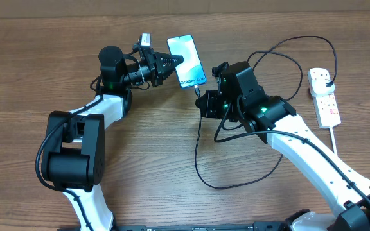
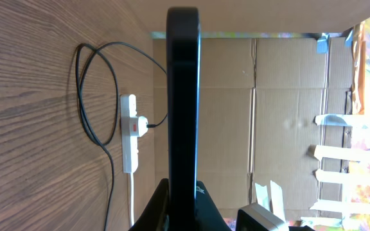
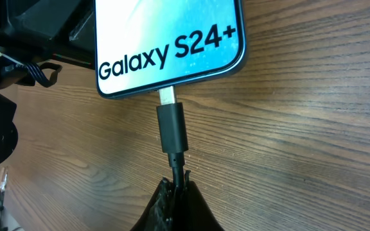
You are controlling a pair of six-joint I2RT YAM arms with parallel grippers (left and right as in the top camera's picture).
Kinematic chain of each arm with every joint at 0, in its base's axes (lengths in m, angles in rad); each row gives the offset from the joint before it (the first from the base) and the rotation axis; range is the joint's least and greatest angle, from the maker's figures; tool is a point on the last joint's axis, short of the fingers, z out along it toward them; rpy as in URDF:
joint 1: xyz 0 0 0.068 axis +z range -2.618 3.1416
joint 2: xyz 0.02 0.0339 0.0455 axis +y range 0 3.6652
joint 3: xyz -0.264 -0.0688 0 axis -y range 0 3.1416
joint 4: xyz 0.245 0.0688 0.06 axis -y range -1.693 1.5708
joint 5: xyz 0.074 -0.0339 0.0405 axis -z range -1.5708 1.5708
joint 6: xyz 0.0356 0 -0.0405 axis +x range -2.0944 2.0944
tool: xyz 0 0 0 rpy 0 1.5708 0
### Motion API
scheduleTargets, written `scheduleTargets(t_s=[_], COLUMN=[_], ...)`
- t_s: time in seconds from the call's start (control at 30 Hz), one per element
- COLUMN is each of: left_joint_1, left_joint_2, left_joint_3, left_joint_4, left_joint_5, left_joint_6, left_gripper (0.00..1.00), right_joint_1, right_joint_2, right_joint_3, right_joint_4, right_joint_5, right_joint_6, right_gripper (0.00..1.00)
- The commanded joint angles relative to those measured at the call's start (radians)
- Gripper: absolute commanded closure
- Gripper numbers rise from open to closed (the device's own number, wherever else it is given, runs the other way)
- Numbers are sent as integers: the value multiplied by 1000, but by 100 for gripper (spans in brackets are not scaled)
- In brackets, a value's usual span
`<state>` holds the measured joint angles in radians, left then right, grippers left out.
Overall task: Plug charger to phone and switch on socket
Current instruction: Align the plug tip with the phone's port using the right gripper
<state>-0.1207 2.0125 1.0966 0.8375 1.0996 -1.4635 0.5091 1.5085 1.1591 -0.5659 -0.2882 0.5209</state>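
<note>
At the counter's (image 1: 56,58) upper middle, your left claw (image 1: 171,63) is clamped on the phone (image 1: 187,61) while your right claw (image 3: 178,189) pinches the charger (image 3: 171,126) just behind its connector. Its tip is in the port with metal showing, so seating looks unfinished. Switching on the socket (image 1: 324,96), far right, looks undone.
</note>
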Motion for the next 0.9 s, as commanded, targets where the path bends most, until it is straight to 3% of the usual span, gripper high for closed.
scheduleTargets(t_s=[0.0, 0.87], left_joint_1=[2, -7], left_joint_2=[-5, -5], left_joint_3=[30, 30], left_joint_4=[13, 12], left_joint_5=[12, -15], left_joint_6=[19, 0], left_gripper=[95, 96], right_joint_1=[-7, -7], right_joint_2=[7, 7], right_joint_3=[-3, -3], right_joint_4=[4, -3], right_joint_5=[-2, -13], right_joint_6=[7, 14], right_gripper=[96, 96])
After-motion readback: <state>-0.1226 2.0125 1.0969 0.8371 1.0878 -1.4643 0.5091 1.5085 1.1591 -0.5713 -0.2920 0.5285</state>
